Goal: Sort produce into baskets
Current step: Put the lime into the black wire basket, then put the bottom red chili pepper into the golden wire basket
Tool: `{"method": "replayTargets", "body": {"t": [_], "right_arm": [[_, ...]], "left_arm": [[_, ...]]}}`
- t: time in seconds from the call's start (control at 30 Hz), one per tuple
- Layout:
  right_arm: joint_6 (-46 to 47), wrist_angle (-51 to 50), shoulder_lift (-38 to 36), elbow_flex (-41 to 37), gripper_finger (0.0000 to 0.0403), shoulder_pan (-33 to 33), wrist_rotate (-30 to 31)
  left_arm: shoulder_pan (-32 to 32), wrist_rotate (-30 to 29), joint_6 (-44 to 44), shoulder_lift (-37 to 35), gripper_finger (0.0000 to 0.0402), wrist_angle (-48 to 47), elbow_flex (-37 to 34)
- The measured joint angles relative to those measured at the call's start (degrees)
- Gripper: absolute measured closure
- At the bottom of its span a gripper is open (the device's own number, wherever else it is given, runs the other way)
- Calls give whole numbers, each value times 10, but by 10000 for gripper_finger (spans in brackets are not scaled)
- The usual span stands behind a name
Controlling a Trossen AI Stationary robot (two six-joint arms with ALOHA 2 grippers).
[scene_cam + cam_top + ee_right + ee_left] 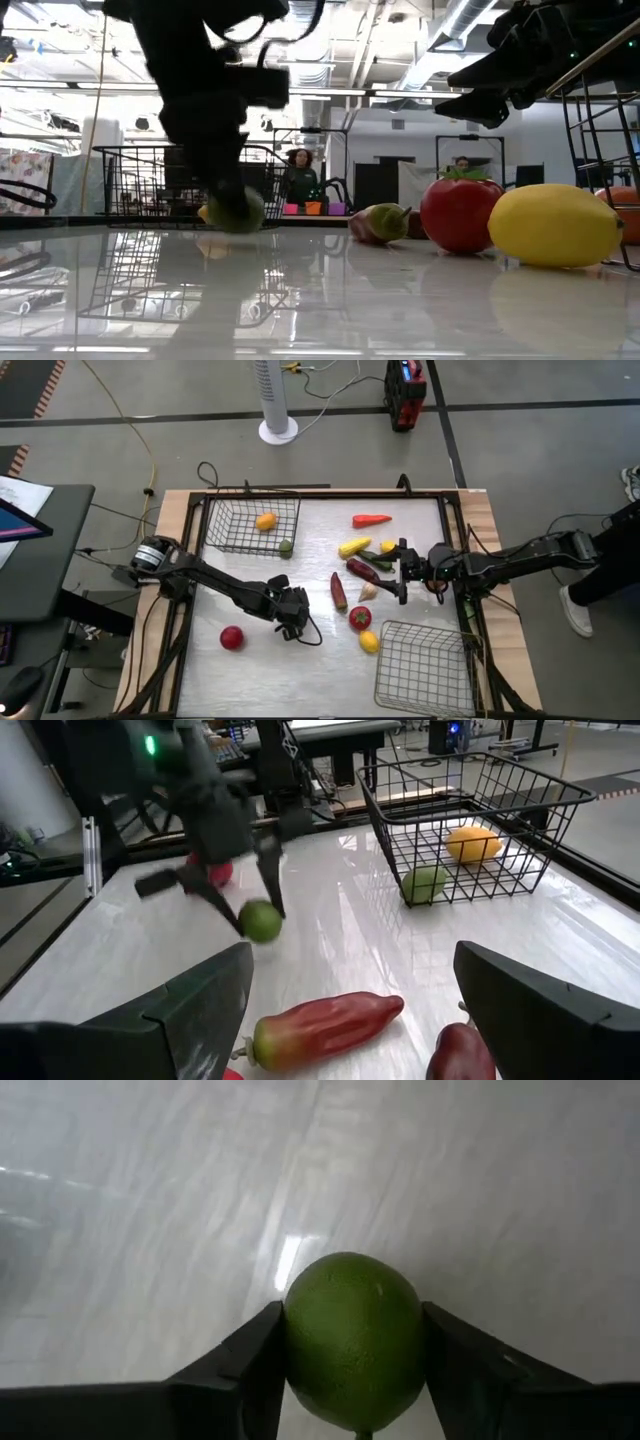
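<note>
High view: the left tool [291, 614] sits mid-desk [300, 670]; the right tool [402, 571] hangs spread among the produce. Left wrist view: both fingers [250, 1370] pinch a lime [353, 1340]. Right wrist view: that lime hangs near a basket [470, 830].

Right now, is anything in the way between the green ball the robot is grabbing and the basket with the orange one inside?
Nothing visible blocks it. The left tool grips the green lime on bare table, and the stretch to the far-left basket looks clear. Another green fruit sits inside that basket's corner.
</note>
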Motion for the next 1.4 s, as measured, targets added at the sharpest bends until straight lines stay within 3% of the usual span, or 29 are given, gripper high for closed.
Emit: {"method": "replayTargets", "body": {"t": [0.17,0.43,0.53,0.6,0.77,1.0,1.1,1.2,1.27,1.4], "right_arm": [[-2,1,0,0,30,0,0],[-2,10,0,0,30,0,0],[-3,12,0,0,30,0,0],[-4,13,0,0,30,0,0],[-4,13,0,0,30,0,0],[-5,13,0,0,30,0,0],[-5,10,0,0,30,0,0],[-4,7,0,0,30,0,0],[-4,1,0,0,30,0,0],[0,-5,0,0,30,0,0]], "left_arm": [[0,-66,1,-83,213,-49,11],[29,-365,-9,-258,196,-166,14],[81,-408,-17,-293,195,-211,13],[125,-387,-5,-303,194,-227,13],[225,-267,26,-301,187,-244,12],[271,-207,67,-300,120,-245,12],[269,-189,70,-300,94,-246,16],[241,-130,77,-301,83,-245,28],[201,-103,73,-301,83,-234,33],[106,-109,67,-297,93,-172,27]]}}
